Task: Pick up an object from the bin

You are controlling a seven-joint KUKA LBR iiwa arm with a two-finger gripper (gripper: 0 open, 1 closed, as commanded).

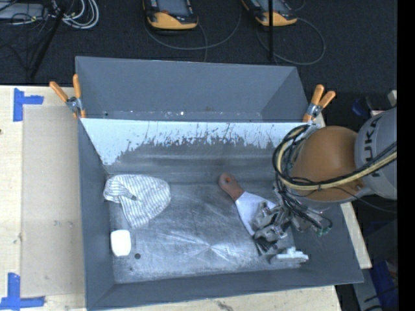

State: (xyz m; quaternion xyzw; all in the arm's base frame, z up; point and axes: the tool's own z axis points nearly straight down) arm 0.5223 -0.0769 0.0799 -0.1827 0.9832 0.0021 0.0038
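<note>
Gripper (271, 229) low in the grey bin (194, 96), at the blade end of a spatula (241, 203).
Spatula: brown handle, pale blade, lying flat on the bin floor, its handle pointing up and left, away from the gripper. The gripper is over the spatula's lower right blade edge; whether it is spread or pressed together cannot be told. Well left of the spatula: crumpled striped cloth (137, 198). Further left and below the spatula: small white block (120, 242).
</note>
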